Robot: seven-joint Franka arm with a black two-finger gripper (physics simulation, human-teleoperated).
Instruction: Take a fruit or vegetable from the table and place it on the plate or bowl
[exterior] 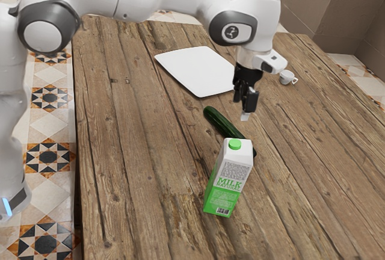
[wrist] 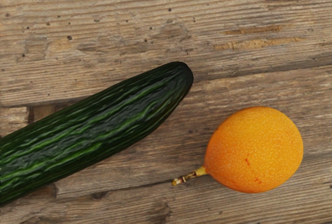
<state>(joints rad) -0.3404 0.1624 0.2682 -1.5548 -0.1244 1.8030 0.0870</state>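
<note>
As it lies, cucumber (exterior: 222, 123) points toward the plate (exterior: 195, 70).

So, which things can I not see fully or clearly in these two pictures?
Cucumber: exterior view, one end hidden behind the milk carton.
Cucumber: wrist view, one end cut off by the picture's edge.
Small white object: exterior view, too small to identify.

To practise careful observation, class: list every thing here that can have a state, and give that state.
gripper: open, empty, hovering above the table.
cucumber: lying flat on the table, not grasped.
orange fruit: on the table beside the cucumber, not touching it.
plate: flat on the table, no fruit on it yet.
milk carton: upright, green cap on.
</note>
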